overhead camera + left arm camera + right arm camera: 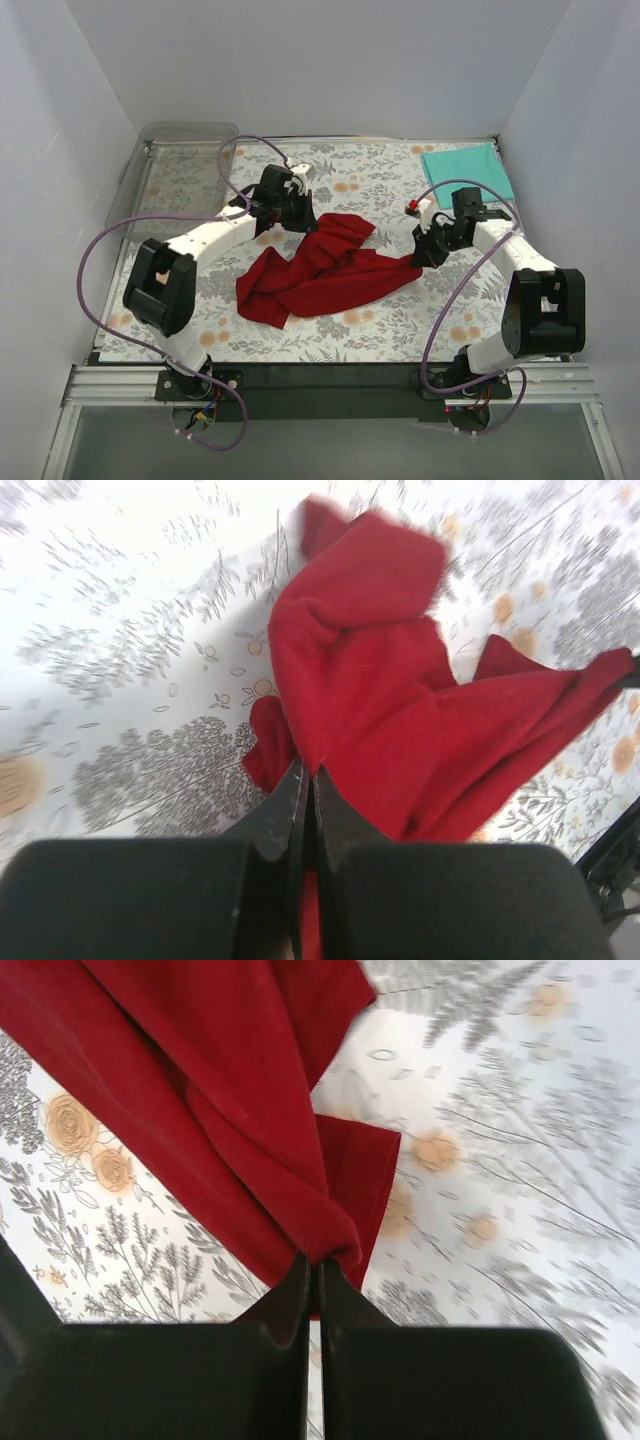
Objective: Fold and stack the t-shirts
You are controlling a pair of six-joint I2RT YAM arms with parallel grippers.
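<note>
A dark red t-shirt (pixel 320 272) lies crumpled in the middle of the flower-patterned table. My left gripper (pixel 303 212) is at its far left corner, shut on a pinch of the red cloth (pixel 360 680), which runs between the jaws (pixel 308 772). At the shirt's right tip my right gripper (pixel 422 256) is shut on a bunched fold of red fabric (pixel 250 1110), the cloth pinched at the fingertips (pixel 314 1260). A teal t-shirt (pixel 467 170) lies as a flat folded rectangle at the far right corner.
A clear plastic tray (pixel 170 175) stands along the far left side of the table. Grey walls close in the table on three sides. Purple cables loop over both arms.
</note>
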